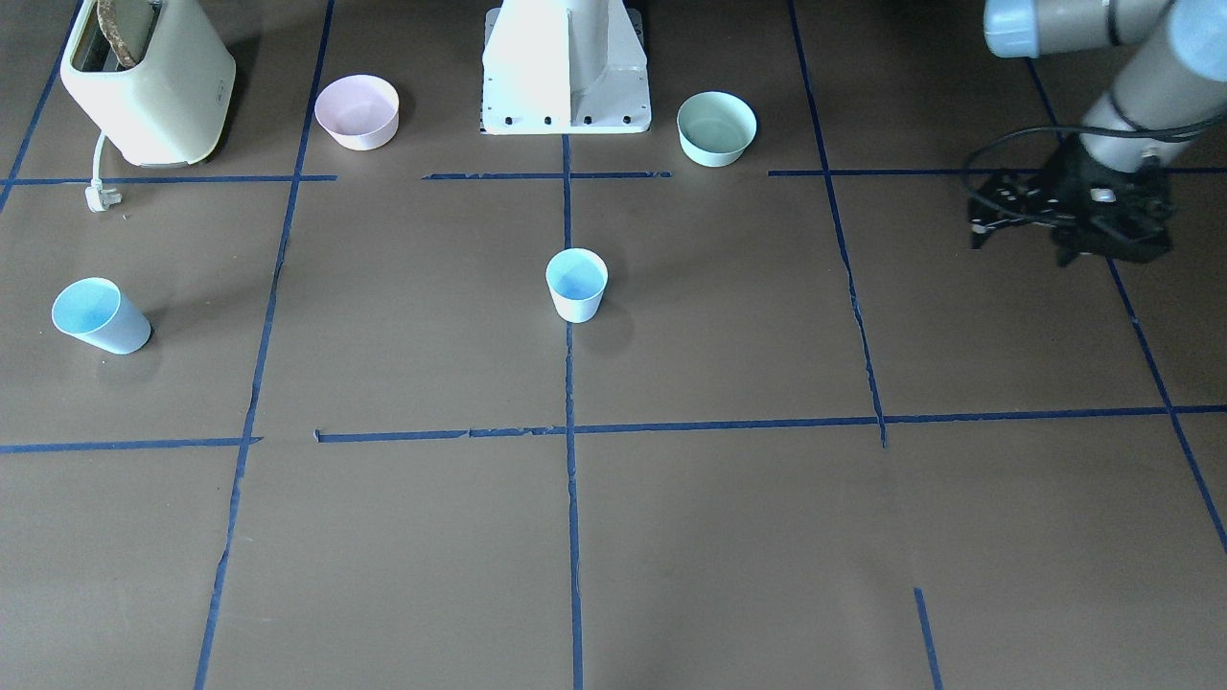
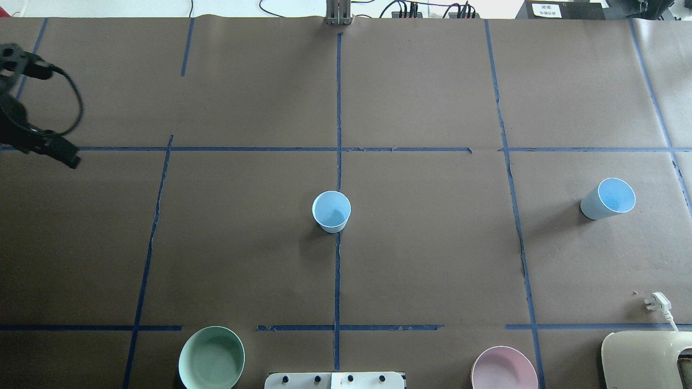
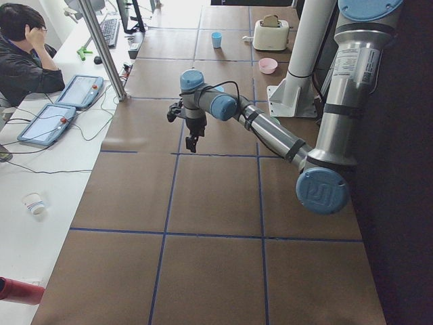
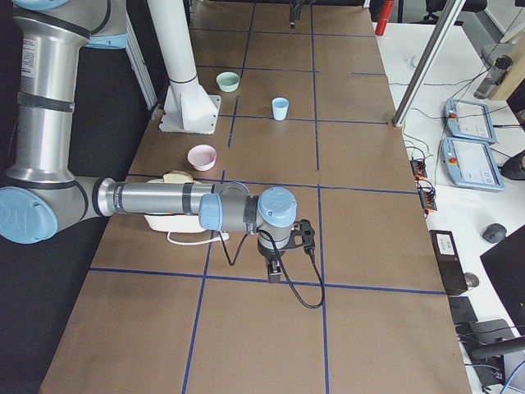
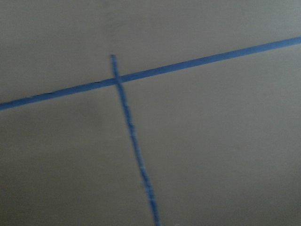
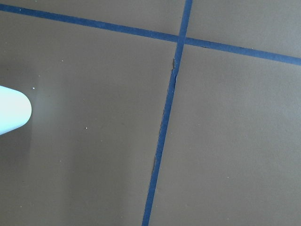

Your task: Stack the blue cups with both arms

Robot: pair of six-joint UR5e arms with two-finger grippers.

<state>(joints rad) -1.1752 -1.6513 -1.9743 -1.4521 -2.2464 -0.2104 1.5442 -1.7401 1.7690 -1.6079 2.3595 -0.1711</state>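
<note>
One blue cup (image 1: 576,284) stands upright at the table's middle, on the centre tape line; it also shows in the overhead view (image 2: 331,211). The second blue cup (image 1: 100,315) stands far out on the robot's right side (image 2: 608,198). My left gripper (image 2: 69,158) hangs over bare table at the far left, well away from both cups (image 1: 1054,244); it is open. My right gripper (image 4: 275,269) shows only in the exterior right view, so I cannot tell its state. The right wrist view catches a pale cup base (image 6: 11,115) at its left edge.
A cream toaster (image 1: 144,81) with its loose plug (image 1: 99,196) stands at the robot's near right. A pink bowl (image 1: 357,111) and a mint-green bowl (image 1: 716,127) flank the white pedestal (image 1: 566,67). Blue tape lines grid the brown table. An operator (image 3: 27,54) sits beyond the table.
</note>
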